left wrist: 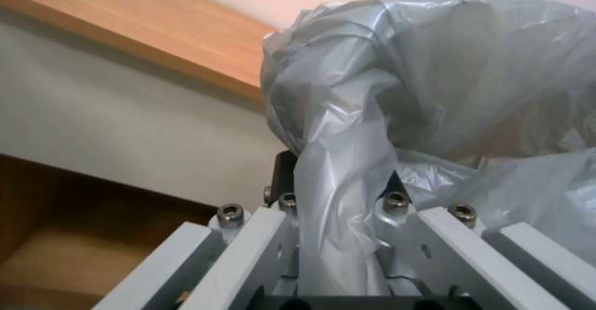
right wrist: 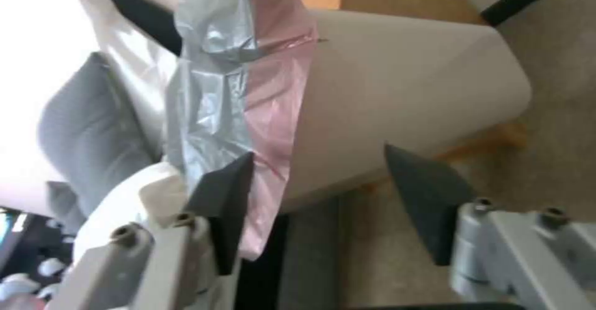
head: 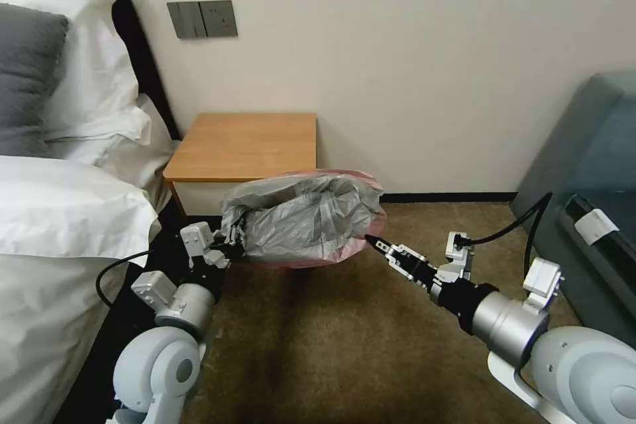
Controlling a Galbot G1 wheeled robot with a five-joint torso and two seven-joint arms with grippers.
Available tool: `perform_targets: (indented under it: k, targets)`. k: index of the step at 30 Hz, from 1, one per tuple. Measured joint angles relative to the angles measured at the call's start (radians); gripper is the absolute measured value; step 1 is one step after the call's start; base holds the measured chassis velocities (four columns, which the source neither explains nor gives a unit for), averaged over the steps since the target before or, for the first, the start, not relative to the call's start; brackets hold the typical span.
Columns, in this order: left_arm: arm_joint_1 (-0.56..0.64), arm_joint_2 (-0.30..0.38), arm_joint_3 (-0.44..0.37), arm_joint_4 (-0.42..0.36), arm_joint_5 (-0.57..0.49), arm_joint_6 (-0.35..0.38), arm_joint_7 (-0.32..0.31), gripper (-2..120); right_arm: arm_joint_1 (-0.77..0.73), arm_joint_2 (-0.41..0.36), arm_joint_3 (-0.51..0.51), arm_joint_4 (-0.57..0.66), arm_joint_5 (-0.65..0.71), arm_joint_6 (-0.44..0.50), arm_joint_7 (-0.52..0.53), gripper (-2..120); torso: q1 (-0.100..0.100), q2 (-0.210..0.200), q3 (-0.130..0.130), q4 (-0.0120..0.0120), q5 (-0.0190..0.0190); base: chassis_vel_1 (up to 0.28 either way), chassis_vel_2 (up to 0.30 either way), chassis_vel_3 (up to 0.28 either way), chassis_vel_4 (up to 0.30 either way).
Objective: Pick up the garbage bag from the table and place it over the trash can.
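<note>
In front of the table (head: pixel 242 146), your garbage bag (head: pixel 305 215) is already off the wood and held up in the air, its pinkish-red edge showing on the right-hand side. Your left tool (head: pixel 228 245) sits at the bag's left end with its fingers pressed together on a twisted fold of grey plastic, so that side is not yet released. Your right tool (head: pixel 371 240) is at the bag's right end with its fingers spread wide; one finger (right wrist: pixel 220 198) lies against the pink hem and the other stands apart in free air, gripping nothing. I judge the pick-up done and the placing not yet begun. What is left, as far as you can see, is gripping the right side, opening the bunched, puffed-up plastic and fitting it over the trash can's rim
</note>
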Motion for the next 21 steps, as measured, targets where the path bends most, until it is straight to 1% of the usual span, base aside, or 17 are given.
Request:
perform_targets:
  k: [1,5,6,8,10,11,14,15,18,21]
  targets:
    - [0.000,0.000,0.000,0.000,0.000,0.000,0.000,7,0.000,0.000,0.000,0.000,0.000,0.000,0.000,62,0.000,0.000,0.000,0.0000,0.0000,0.000,0.000,0.000,0.000]
    - [-0.001,0.003,-0.023,-0.001,-0.023,0.008,-0.001,7,-0.029,0.005,0.026,0.000,-0.025,-0.007,-0.118,79,0.000,0.000,0.000,-0.0001,-0.0001,0.000,0.000,0.000,0.000]
    - [-0.001,0.003,-0.023,-0.001,-0.023,0.008,-0.001,7,-0.029,0.005,0.026,0.000,-0.025,-0.007,-0.118,79,0.000,0.000,0.000,-0.0001,-0.0001,0.000,0.000,0.000,0.000]
    - [0.002,0.006,-0.032,-0.010,-0.038,0.015,0.000,7,-0.020,0.002,0.040,0.000,-0.027,-0.003,-0.155,90,0.000,0.000,0.000,0.0000,0.0000,0.000,0.000,0.000,0.000]
    - [0.004,0.008,-0.037,-0.015,-0.048,0.020,0.000,7,-0.010,0.000,0.047,0.000,-0.021,0.000,-0.195,97,0.000,0.000,0.000,0.0000,-0.0001,0.000,0.000,0.000,0.000]
    - [0.004,0.008,-0.037,-0.015,-0.048,0.020,0.000,7,-0.010,0.000,0.047,0.000,-0.021,0.000,-0.195,97,0.000,0.000,0.000,0.0000,-0.0001,0.000,0.000,0.000,0.000]
    - [0.005,0.010,-0.042,-0.018,-0.061,0.029,0.000,7,-0.004,0.001,0.048,0.000,-0.020,0.001,-0.260,99,0.000,0.000,0.000,0.0000,-0.0001,0.000,0.000,0.000,0.000]
    - [0.005,0.010,-0.042,-0.018,-0.061,0.029,0.000,7,-0.004,0.001,0.048,0.000,-0.020,0.001,-0.260,99,0.000,0.000,0.000,0.0000,-0.0001,0.000,0.000,0.000,0.000]
    - [0.006,0.013,-0.044,-0.028,-0.075,0.043,0.001,7,-0.006,0.006,0.048,-0.001,-0.027,0.006,-0.325,92,0.000,0.000,0.000,0.0000,-0.0001,0.000,0.000,0.000,0.000]
    - [0.006,0.013,-0.046,-0.031,-0.079,0.046,0.001,7,-0.005,0.006,0.048,-0.012,-0.034,0.007,-0.338,90,0.000,0.000,0.000,0.0000,0.0000,0.000,0.000,0.000,0.000]
